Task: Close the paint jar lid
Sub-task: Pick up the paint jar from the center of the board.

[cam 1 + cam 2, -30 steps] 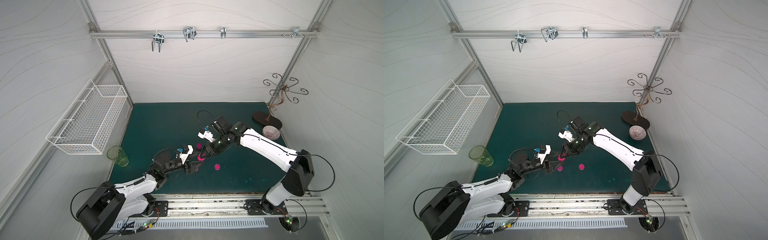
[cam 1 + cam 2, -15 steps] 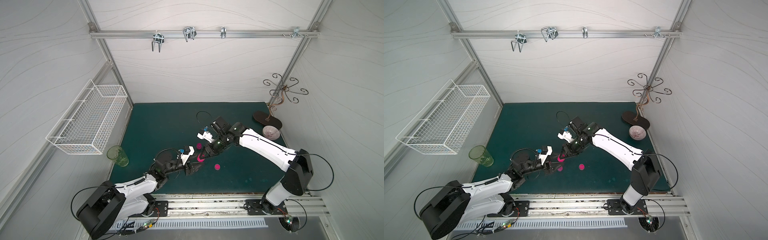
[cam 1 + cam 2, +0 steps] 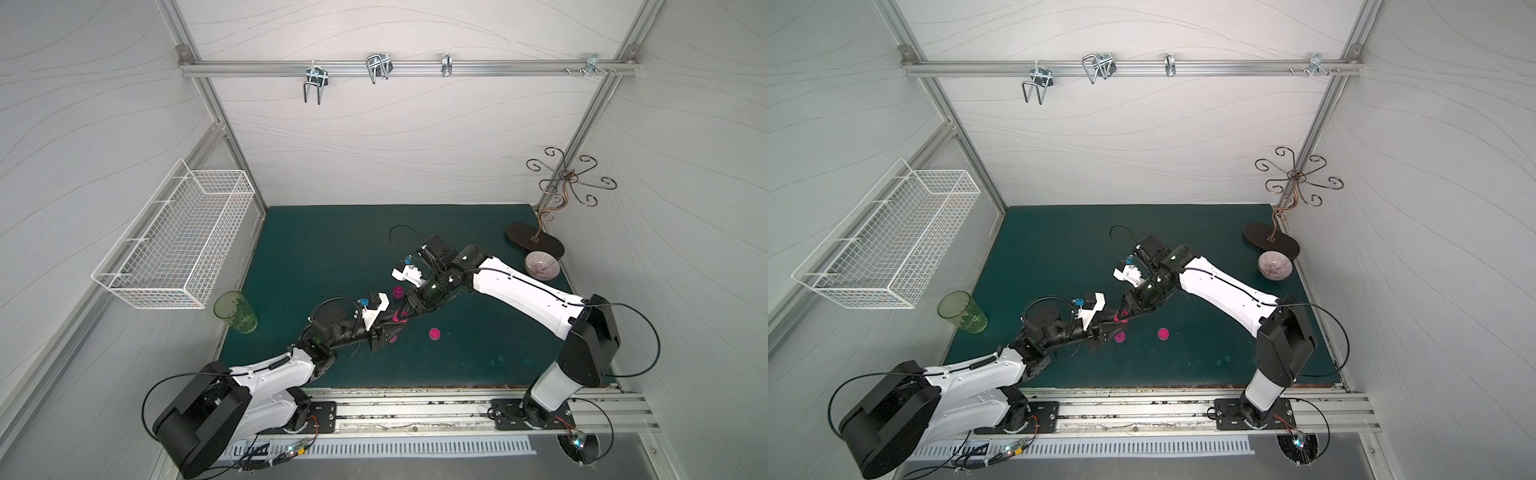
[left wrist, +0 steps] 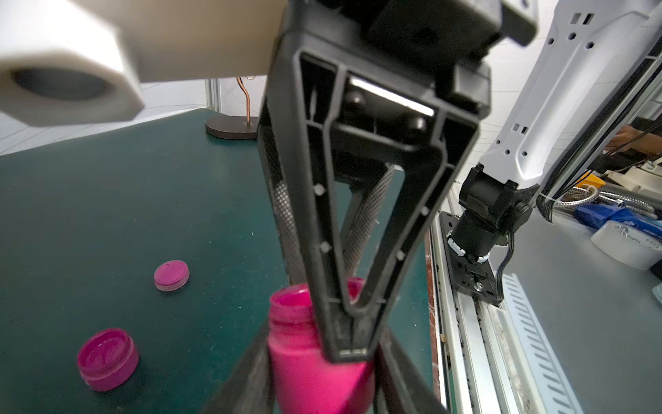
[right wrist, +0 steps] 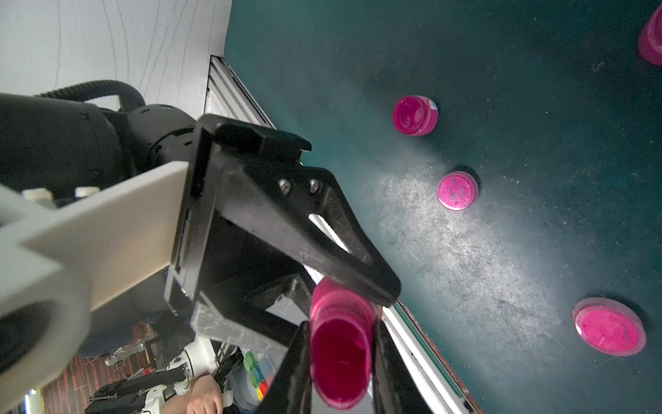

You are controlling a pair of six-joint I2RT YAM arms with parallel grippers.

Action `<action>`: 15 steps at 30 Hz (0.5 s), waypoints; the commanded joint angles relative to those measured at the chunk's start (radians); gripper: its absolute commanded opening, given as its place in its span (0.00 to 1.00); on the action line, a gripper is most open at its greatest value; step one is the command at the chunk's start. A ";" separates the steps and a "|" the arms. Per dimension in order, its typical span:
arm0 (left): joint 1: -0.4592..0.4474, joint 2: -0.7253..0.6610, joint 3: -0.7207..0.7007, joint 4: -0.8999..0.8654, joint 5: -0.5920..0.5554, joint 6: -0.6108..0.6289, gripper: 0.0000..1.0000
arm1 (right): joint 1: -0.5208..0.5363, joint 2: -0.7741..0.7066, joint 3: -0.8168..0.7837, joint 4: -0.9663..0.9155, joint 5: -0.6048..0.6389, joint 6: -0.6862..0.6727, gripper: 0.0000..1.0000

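Nearest, toward the front edge of the worktop [image 3: 478, 365], a loose magenta lid [image 3: 434, 333] lies flat on the right arm's side. Just beyond it both hands meet on the paint jar [image 4: 308, 365]: left hand [image 3: 390, 332] clamped across its body, right hand [image 5: 340, 362] clenched on its neck. The jar's long axis runs toward the right wrist, so that hand blocks the mouth. It likely has to let go and fetch the lid. The right wrist view looks into the open mouth, which the top views hide. Farther back stands a small magenta pot [image 3: 398, 292].
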 commanded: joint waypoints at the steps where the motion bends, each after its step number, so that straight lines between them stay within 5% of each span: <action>1: -0.004 -0.006 0.046 0.026 0.008 0.026 0.34 | 0.015 0.013 0.034 -0.008 -0.021 -0.001 0.23; 5: -0.004 -0.011 0.044 0.023 0.010 0.024 0.30 | 0.014 0.015 0.041 -0.011 -0.021 -0.001 0.22; 13: -0.005 -0.027 0.046 0.001 0.011 0.027 0.03 | 0.014 0.009 0.046 -0.012 -0.023 0.000 0.22; 15: -0.004 -0.040 0.040 0.003 0.004 0.028 0.00 | 0.014 -0.002 0.045 -0.010 -0.023 0.001 0.32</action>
